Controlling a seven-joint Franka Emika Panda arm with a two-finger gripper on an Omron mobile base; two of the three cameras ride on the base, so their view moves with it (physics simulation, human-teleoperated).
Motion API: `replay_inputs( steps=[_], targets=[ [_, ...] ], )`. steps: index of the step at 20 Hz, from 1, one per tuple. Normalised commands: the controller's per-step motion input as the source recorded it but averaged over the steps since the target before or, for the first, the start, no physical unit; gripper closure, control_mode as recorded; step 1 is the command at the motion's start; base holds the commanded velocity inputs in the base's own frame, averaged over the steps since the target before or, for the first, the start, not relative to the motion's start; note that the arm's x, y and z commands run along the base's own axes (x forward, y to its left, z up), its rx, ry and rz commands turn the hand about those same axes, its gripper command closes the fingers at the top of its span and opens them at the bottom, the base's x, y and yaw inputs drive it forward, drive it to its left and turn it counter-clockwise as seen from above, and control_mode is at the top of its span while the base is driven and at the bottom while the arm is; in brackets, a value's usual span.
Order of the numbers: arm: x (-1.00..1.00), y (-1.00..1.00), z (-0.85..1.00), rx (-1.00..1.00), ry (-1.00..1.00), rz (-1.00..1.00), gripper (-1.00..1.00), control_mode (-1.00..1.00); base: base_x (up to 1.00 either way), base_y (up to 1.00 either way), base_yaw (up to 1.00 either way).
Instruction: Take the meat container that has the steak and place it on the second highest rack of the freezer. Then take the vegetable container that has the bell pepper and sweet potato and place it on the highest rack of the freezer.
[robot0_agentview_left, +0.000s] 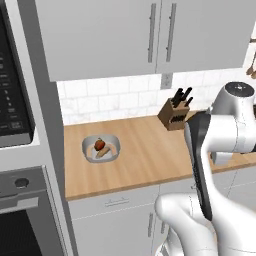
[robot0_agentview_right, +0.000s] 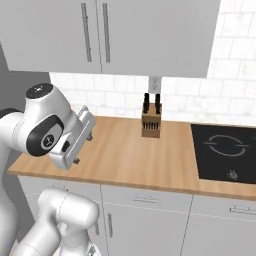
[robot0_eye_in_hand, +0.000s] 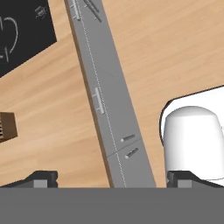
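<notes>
counter (robot0_agentview_left: 145, 150): matt wood | cooktop (robot0_agentview_right: 227, 150): glossy black | knife block (robot0_agentview_right: 150, 125): wood

Pale-grey veg container (robot0_agentview_left: 101, 149), red bell pepper (robot0_agentview_left: 100, 144), tan sweet potato (robot0_agentview_left: 103, 153); wood-grain counter (robot0_agentview_left: 145, 145); black hob (robot0_agentview_right: 227, 152).

A wooden knife block (robot0_agentview_left: 173, 114) with dark handles stands on the wooden counter (robot0_agentview_left: 145, 155) near the tiled wall, at about 2 o'clock in the left base view. A black cooktop (robot0_agentview_right: 227, 150) sits at 3 o'clock of the block in the right base view. Grey cupboards (robot0_agentview_left: 145, 35) hang above; an oven (robot0_agentview_left: 17, 210) is at 8 o'clock.
</notes>
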Motion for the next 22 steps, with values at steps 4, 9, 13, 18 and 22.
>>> replay_inputs(
  steps=[4,9,13,18,22],
  targets=[
    [0.0,0.0,0.0,0.0,0.0,0.0,-1.0,1.0,0.43,0.17,0.0],
    [0.0,0.0,0.0,0.0,0.0,0.0,-1.0,1.0,0.44,0.15,0.0],
    [0.0,0.0,0.0,0.0,0.0,0.0,-1.0,1.0,0.19,0.03,0.0],
    [0.04,-0.02,-0.03,0.0,0.03,0.12,-1.0,-1.0,0.0,-0.04,0.0],
    [0.42,0.39,-0.31,0.0,0.24,0.52,-1.0,-1.0,0.0,0.0,0.0]
  ],
)
